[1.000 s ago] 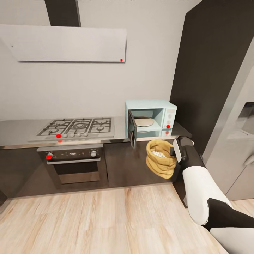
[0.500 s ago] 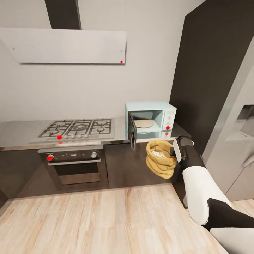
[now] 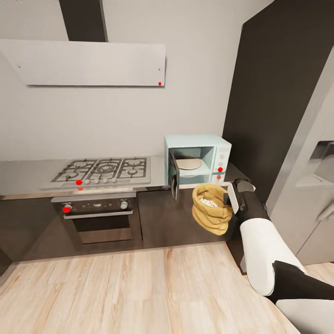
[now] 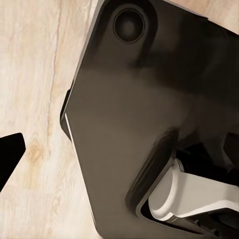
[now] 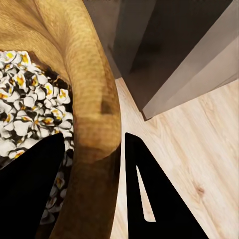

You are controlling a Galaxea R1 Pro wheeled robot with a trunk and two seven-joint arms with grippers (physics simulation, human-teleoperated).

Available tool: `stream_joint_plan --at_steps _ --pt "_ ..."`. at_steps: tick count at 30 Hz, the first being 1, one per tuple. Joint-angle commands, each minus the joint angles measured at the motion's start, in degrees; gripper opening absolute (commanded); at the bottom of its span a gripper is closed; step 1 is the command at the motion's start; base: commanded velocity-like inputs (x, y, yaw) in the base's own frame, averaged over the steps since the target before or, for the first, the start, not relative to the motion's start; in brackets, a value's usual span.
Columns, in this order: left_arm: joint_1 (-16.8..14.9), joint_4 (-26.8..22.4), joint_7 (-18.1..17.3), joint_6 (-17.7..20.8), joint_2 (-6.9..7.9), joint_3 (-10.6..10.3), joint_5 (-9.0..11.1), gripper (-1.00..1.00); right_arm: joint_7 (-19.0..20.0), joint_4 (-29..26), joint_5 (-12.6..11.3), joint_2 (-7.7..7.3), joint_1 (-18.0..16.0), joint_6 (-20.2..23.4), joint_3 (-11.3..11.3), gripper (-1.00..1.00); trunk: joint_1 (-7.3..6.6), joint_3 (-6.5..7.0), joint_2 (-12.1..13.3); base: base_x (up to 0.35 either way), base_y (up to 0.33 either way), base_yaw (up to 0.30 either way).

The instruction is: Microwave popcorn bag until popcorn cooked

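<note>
The grey surface (image 3: pixel 28 174) crosses mid-frame. On its right end stands the microwave (image 3: pixel 198 157), door open. Just below, the right hand (image 3: pixel 227 198) pinches the bag (image 3: pixel 211 211) rim; popcorn (image 3: pixel 208 202) shows inside. The left hand's state cannot be told.

Bright, even, soft shadows, sharp renders.

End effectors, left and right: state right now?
Left: cannot be told.
Right end effector: closed on the rim of the popcorn bag, held below the open microwave.
</note>
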Motion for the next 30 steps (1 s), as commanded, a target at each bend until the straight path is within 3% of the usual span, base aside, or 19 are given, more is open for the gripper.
stream_joint_plan --at_steps 1,5,9,21,28,30 --pt "0.02 -0.10 0.11 -0.03 -0.02 0.20 0.09 1.00 0.24 -0.05 0.54 0.06 -0.05 0.24 -0.23 -1.00 -0.22 0.12 0.36 0.000 0.000 0.000" --pt "0.02 -0.10 0.11 -0.03 -0.02 0.19 0.10 1.00 0.25 -0.05 0.54 0.03 -0.05 0.24 -0.23 -1.00 -1.09 0.83 1.97 0.000 0.000 0.000" --pt "0.02 -0.12 0.11 -0.03 0.07 0.20 0.10 1.00 0.01 -0.73 0.68 0.22 -1.36 1.56 -0.41 -1.00 -1.09 0.83 1.95 0.000 0.000 0.000" --pt "0.02 -0.12 0.11 -0.03 0.07 0.20 0.10 1.00 0.06 -0.80 1.39 -0.22 -0.67 2.67 -0.02 -1.00 -1.09 0.83 1.95 0.000 0.000 0.000" --pt "0.02 -0.13 0.11 -0.03 0.05 0.20 0.10 1.00 0.05 -3.01 1.35 -0.25 -0.67 2.67 -0.05 -1.00 -1.09 0.83 1.95 0.000 0.000 0.000" --pt "0.02 -0.11 0.11 -0.03 0.06 0.20 0.10 1.00 0.05 -6.30 1.31 -0.19 -0.67 2.67 -0.05 -1.00 -1.09 0.83 1.95 0.000 0.000 0.000"
